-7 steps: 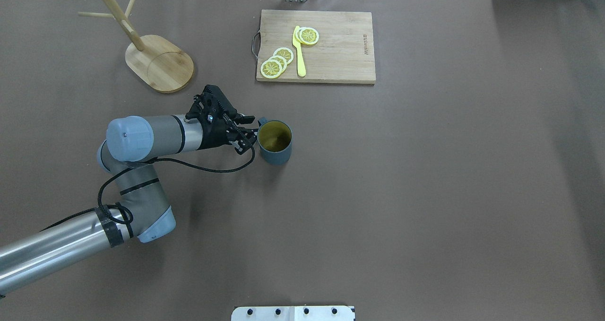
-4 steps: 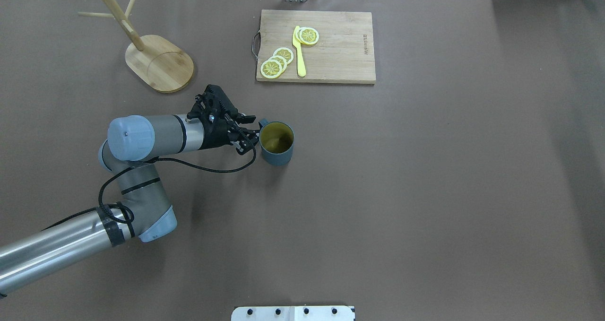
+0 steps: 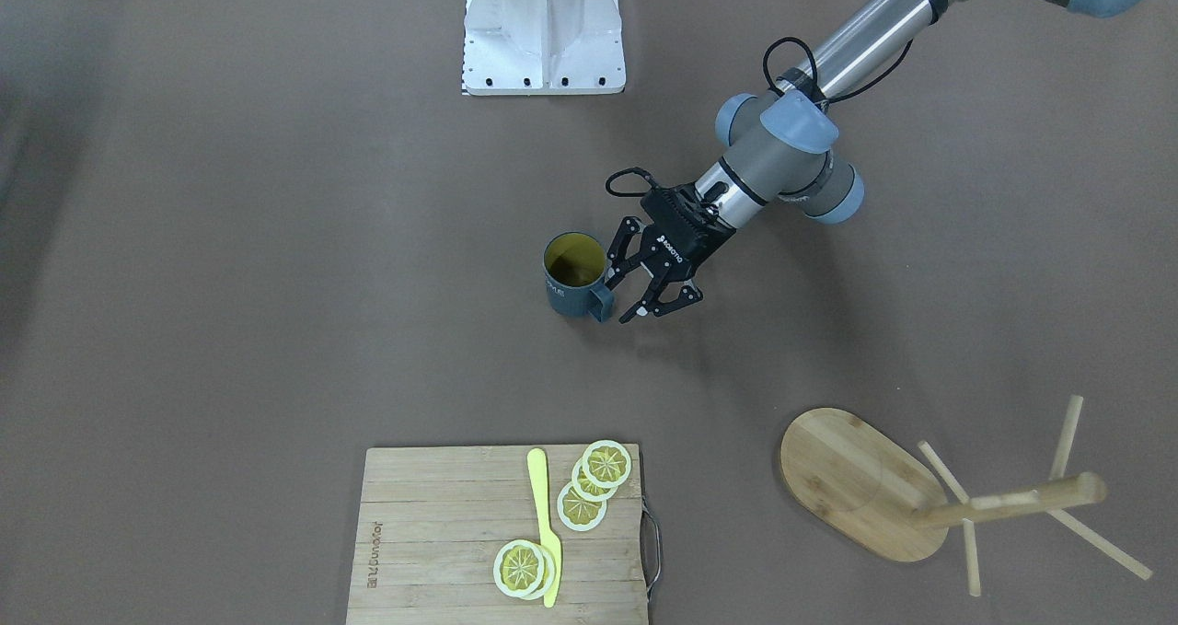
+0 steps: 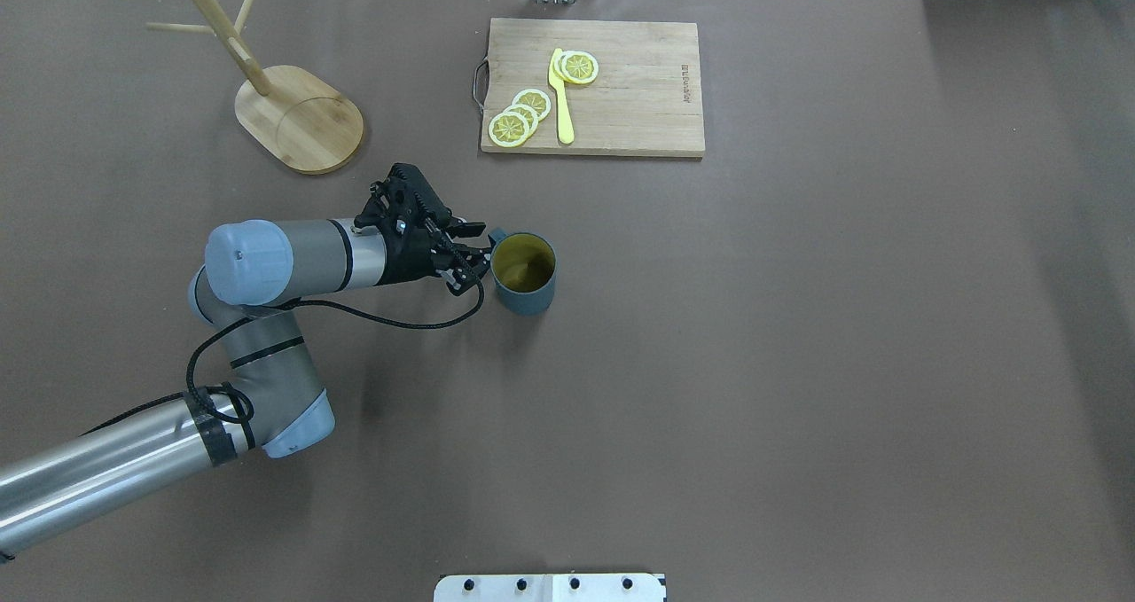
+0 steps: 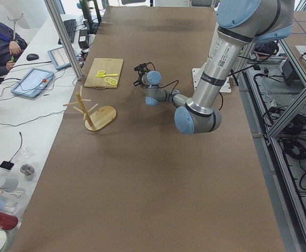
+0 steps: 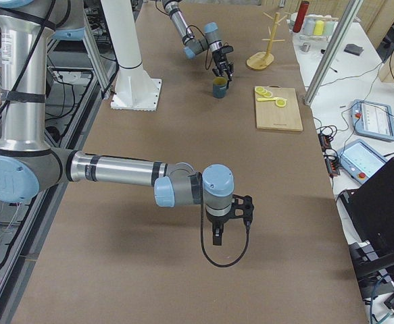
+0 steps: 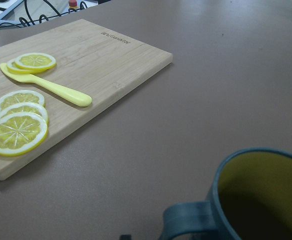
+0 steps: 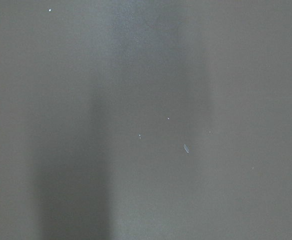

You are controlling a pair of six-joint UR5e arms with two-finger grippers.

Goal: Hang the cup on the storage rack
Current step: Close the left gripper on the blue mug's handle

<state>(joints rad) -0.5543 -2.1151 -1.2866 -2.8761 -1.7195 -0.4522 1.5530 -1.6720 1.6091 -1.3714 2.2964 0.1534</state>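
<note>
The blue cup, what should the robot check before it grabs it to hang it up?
1. Cup standing upright on the table: ok.
2. Handle turned toward the left gripper: ok.
3. Left gripper open: ok.
4. Handle already between that gripper's fingers: cannot tell.
5. Storage rack upright, pegs bare: ok.
6. Right gripper far from the cup: ok.

Lemon slices [image 4: 511,128] and a yellow knife [image 4: 561,105] lie on the cutting board [image 4: 638,97].
</note>
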